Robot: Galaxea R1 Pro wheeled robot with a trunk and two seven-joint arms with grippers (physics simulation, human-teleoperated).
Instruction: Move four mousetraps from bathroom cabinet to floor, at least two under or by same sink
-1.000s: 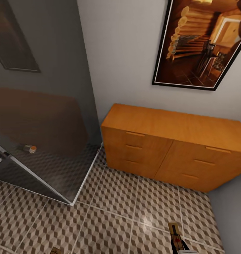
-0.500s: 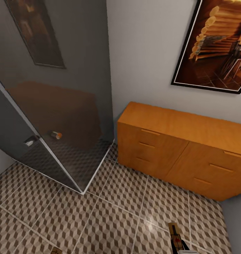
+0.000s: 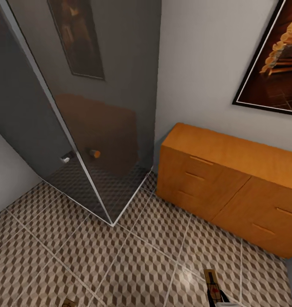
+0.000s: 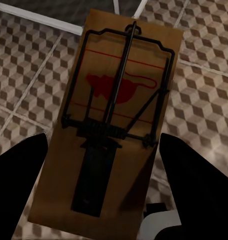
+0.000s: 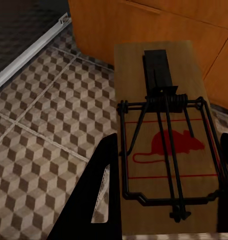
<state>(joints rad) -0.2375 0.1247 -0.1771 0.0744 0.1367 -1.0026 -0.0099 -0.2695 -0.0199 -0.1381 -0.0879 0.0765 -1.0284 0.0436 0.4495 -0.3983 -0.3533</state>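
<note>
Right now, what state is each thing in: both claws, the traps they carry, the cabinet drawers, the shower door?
Left claw: shut on a mousetrap, held above the tiles.
Left mousetrap: gripped, wire bar flat on the board.
Right claw: shut on a second mousetrap.
Right mousetrap: gripped, off the floor.
Cabinet: all visible drawers shut.
Glass shower door: looks closed, though I can't be sure.

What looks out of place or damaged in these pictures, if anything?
Nothing looks damaged or spilled. The cabinet has all its drawers shut and stands straight against the wall. Each gripper holds one mousetrap, left and right, both intact with wire parts in place. The bathroom floor tiles look whole.
</note>
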